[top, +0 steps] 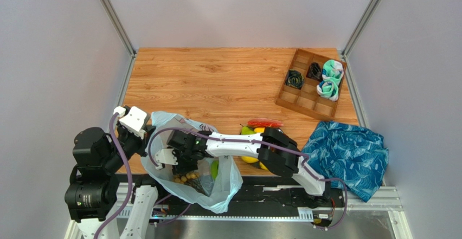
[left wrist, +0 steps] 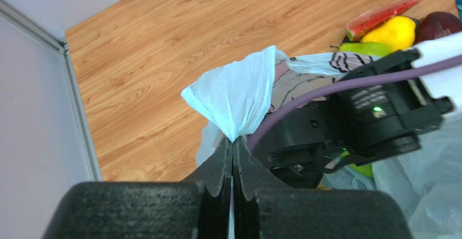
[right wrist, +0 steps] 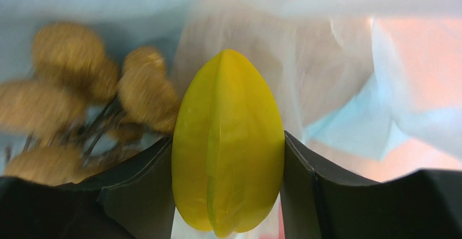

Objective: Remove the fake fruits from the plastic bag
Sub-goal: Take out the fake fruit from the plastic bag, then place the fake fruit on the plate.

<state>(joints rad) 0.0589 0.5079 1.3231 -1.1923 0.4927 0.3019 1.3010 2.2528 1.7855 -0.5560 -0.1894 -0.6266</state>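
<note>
Overhead, the crinkly translucent plastic bag [top: 223,189] sags at the near edge of the wood-grain table [top: 206,82]; left wrist view: left gripper [left wrist: 232,148] pinching its twisted peak; only the right wrist view shows the right gripper [right wrist: 228,163] clamping a ridged, glossy starfruit [right wrist: 228,109] inside

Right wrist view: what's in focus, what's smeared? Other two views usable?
Right wrist view: ridged yellow-green plastic starfruit sharp, tan grape bunch left of it blurred, pale blue crinkly plastic bag behind washed out pinkish at right. Left wrist view: pinched bag corner crisp, no glare. Top view: even light, soft shadows, sharp throughout.
</note>
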